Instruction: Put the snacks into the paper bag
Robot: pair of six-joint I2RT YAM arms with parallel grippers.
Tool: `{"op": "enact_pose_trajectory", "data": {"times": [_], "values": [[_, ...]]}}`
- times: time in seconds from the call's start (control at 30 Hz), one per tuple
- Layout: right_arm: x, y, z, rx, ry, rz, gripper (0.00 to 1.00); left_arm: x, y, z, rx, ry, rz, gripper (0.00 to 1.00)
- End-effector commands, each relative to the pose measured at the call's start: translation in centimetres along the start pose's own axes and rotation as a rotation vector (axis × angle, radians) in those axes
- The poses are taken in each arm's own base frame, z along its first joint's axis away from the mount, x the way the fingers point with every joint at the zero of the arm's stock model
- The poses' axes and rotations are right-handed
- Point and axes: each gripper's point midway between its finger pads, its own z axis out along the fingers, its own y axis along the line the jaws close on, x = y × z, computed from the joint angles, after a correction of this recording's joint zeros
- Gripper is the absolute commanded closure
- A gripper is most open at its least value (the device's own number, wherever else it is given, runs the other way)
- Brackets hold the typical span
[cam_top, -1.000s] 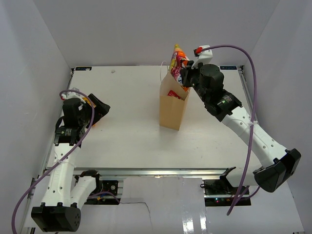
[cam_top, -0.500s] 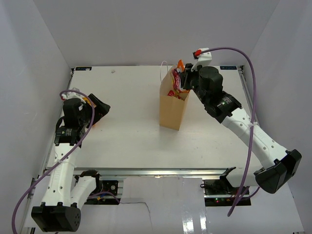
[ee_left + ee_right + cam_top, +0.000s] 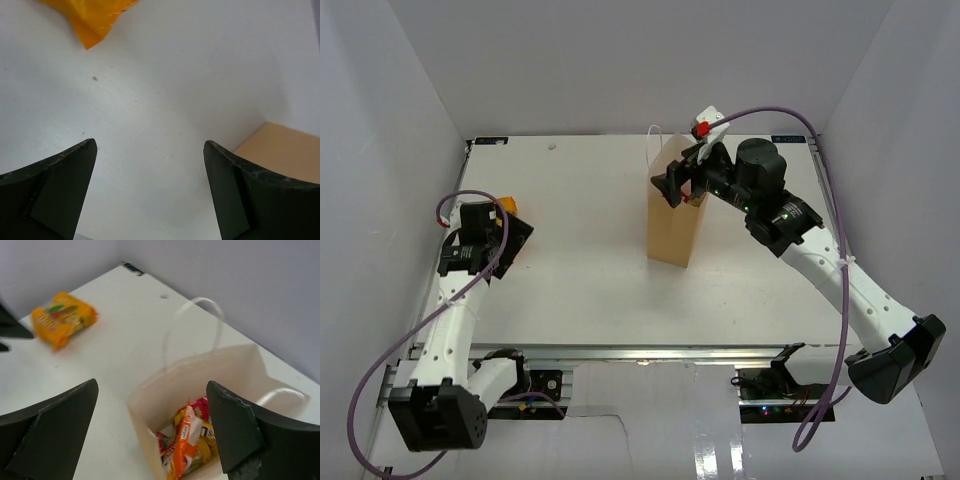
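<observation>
Step in hand: loading the snacks. I judge that the bag drop is complete and the last loose packet is next to be picked.
Right pincer (image 3: 672,188): released, jaws wide apart, nothing between them. It hangs over the mouth of the paper bag (image 3: 672,238).
Paper bag: upright near the middle of the table (image 3: 590,290), mouth open, with its white loop handles (image 3: 197,302) standing above the rim.
Bagged snacks (image 3: 186,447): orange, red and yellow packets lie at the bottom of the bag, as my right wrist camera shows. I cannot tell how many there are.
Loose snack: one orange packet (image 3: 62,317) lies flat on the table at my left, well apart from the bag.
Left pincer (image 3: 150,185): released, jaws spread, empty. It points down at bare table. A corner of the orange packet shows just beyond the fingertips, not between them.
Contact: neither pincer touches a packet. I cannot tell whether my right fingers brush the bag rim.
Next move, left arm: advance until the orange packet sits between the jaws, lower to the table, then close on the foil body and not on the corner alone.
Next move, right arm: lift clear of the bag mouth and handles so that my left arm has a free path to the opening.
Caution: the foil probably slides on the smooth table, so I should close on it squarely.
</observation>
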Motion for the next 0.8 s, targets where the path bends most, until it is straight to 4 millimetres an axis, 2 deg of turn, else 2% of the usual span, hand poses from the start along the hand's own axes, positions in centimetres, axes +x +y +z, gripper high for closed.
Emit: {"op": "enact_pose_trajectory", "data": {"times": [0.0,0.03,0.07,0.1,0.13,0.3,0.33,0.43,0.47,0.6,0.77], "values": [[-3.1,7.5,-4.1,-0.472,-0.13,-0.256,0.04,-0.4,5.5,1.7,-0.338,0.001,-0.231,0.02],[-2.6,7.5,-4.3,-0.474,-0.117,-0.268,0.02,-0.5,6.2,2.3,-0.377,0.013,-0.27,0.02],[-1.2,7.8,-4.4,-0.501,-0.09,-0.264,0.02,-0.5,6.7,2.9,-0.409,0.029,-0.305,0.02],[-0.7,7.7,-5.0,-0.504,-0.086,-0.286,0.02,-0.8,8.0,4.1,-0.461,0.051,-0.358,0.02],[-0.2,7.7,-5.3,-0.507,-0.079,-0.296,0.03,-1.3,7.4,5.1,-0.425,0.06,-0.377,0.02],[2.1,6.5,-6.5,-0.474,-0.048,-0.349,0.05,-3.5,7.5,9.2,-0.35,0.05,-0.421,0.02],[2.3,6.3,-6.7,-0.465,-0.048,-0.358,0.05,-4.3,7.4,10.4,-0.308,0.037,-0.39,0.02],[2.5,5.5,-7.2,-0.44,-0.049,-0.364,0.06,-4.2,8.8,12.4,-0.274,0.06,-0.404,0.02],[2.5,5.1,-7.3,-0.429,-0.051,-0.366,0.06,-4.8,9.6,12.7,-0.273,0.048,-0.419,0.02],[2.7,4.3,-7.7,-0.408,-0.046,-0.372,0.06,-6.6,9.7,14.4,-0.182,0.026,-0.387,0.02],[3.0,4.0,-8.0,-0.409,-0.035,-0.367,0.06,-6.8,10.2,16.9,-0.161,0.055,-0.37,0.02]]}}
